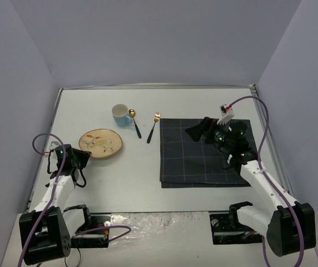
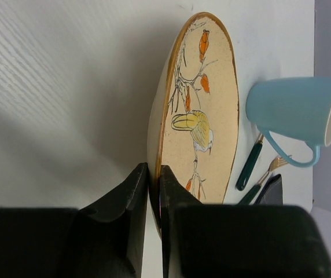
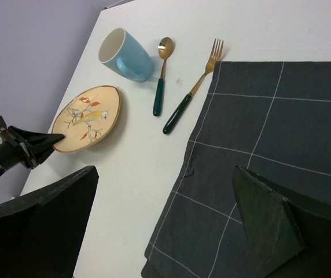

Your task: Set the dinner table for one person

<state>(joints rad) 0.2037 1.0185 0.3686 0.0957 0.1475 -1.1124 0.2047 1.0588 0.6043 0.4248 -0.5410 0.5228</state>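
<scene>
Plate (image 1: 100, 142), ceramic, gripped at rim

Left pincer (image 2: 154, 174): clamped together on the plate's near rim, one finger on each face. The plate lies left of centre on the white surface (image 1: 137, 172), well apart from the placemat (image 1: 203, 156); whether it is lifted cannot be told. It is judged stiff, glazed and slippery, moderately heavy and liable to chip, so the rim pinch should be deep and the carry level. Blue mug (image 1: 120, 115), spoon (image 1: 135, 123) and fork (image 1: 153, 127) lie near the plate, all judged rigid. Right pincer (image 3: 165, 231): fingers wide apart over the placemat, holding nothing.
</scene>
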